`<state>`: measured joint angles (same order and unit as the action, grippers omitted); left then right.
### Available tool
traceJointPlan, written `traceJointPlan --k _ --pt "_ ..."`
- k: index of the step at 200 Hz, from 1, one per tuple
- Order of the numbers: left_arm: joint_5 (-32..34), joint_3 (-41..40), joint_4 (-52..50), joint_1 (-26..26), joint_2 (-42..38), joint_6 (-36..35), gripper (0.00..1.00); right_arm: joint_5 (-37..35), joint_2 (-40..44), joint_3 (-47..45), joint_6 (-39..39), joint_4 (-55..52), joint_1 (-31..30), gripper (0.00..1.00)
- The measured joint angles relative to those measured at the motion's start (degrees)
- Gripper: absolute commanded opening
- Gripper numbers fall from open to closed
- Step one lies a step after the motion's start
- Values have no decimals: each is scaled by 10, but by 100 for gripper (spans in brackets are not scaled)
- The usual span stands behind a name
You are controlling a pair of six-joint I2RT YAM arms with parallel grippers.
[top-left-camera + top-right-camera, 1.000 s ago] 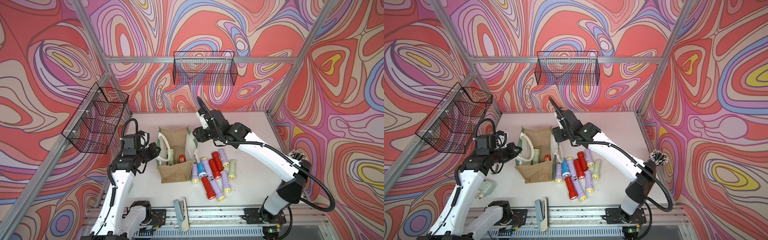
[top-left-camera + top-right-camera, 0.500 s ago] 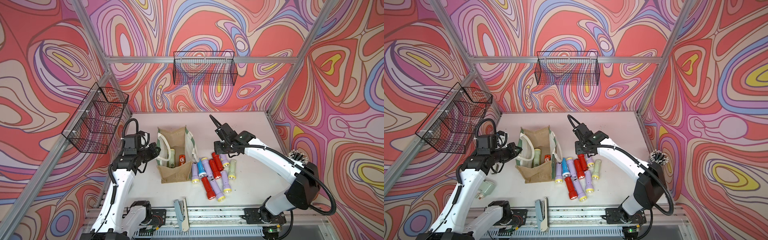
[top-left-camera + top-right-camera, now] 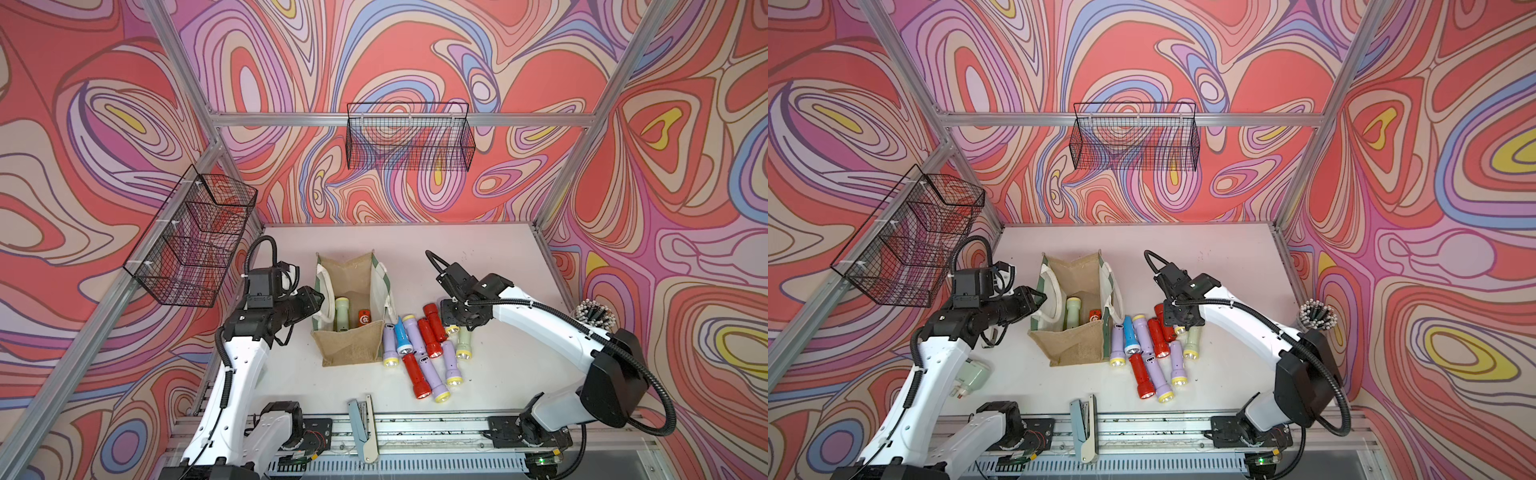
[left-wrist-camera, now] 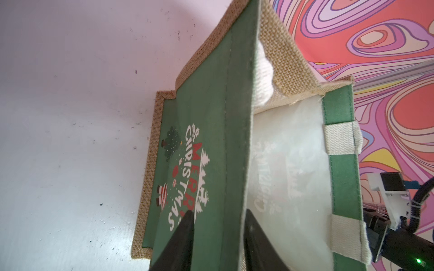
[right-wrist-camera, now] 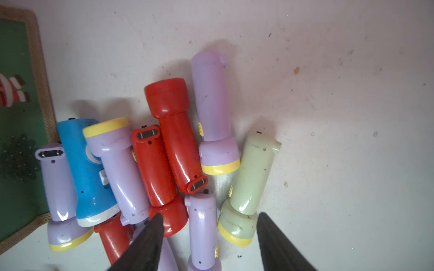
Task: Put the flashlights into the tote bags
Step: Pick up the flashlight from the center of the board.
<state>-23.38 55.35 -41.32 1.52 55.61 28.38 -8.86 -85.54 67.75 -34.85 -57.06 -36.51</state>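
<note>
We're over the pile now; the right gripper (image 5: 211,215) hangs above the flashlights (image 3: 419,345) with its jaws spread wide and nothing in them. A lilac flashlight (image 5: 202,225) and a pale green flashlight (image 5: 251,178) lie right beneath the gap, so one of those looks the likely pick. The loose ones lie bunched on the table (image 3: 478,257) just beside the tote bag (image 3: 349,345); that makes for a short carry.

Across the way, the left gripper (image 4: 219,215) straddles the green side panel at the bag's rim; its jaws stand apart with the cloth between them, released rather than pinching. We'd judge it sits there to steady the wall, so the mouth gapes and the bag doesn't tip.

Inside the bag we spot two already: a bagged green flashlight (image 3: 341,313) and an orange-red flashlight (image 3: 364,319). The bulk lie outside, so it's early days.
</note>
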Motion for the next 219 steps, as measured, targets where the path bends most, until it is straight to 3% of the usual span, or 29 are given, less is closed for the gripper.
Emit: traceJointPlan --k 36,71,106,141,219 --pt "40 63 -38 0 0 -25 45 -9 28 -32 -14 -13 13 69" --pt "37 124 -64 -5 22 -42 44 -8 66 -66 -26 -19 36 70" --pt "49 169 -70 -67 62 -48 44 0 69 -111 -28 4 64 69" --pt "62 182 -76 -116 94 -52 44 35 67 -160 -26 47 104 65" --pt "65 189 -78 -139 107 -52 44 79 12 -176 -21 148 115 61"
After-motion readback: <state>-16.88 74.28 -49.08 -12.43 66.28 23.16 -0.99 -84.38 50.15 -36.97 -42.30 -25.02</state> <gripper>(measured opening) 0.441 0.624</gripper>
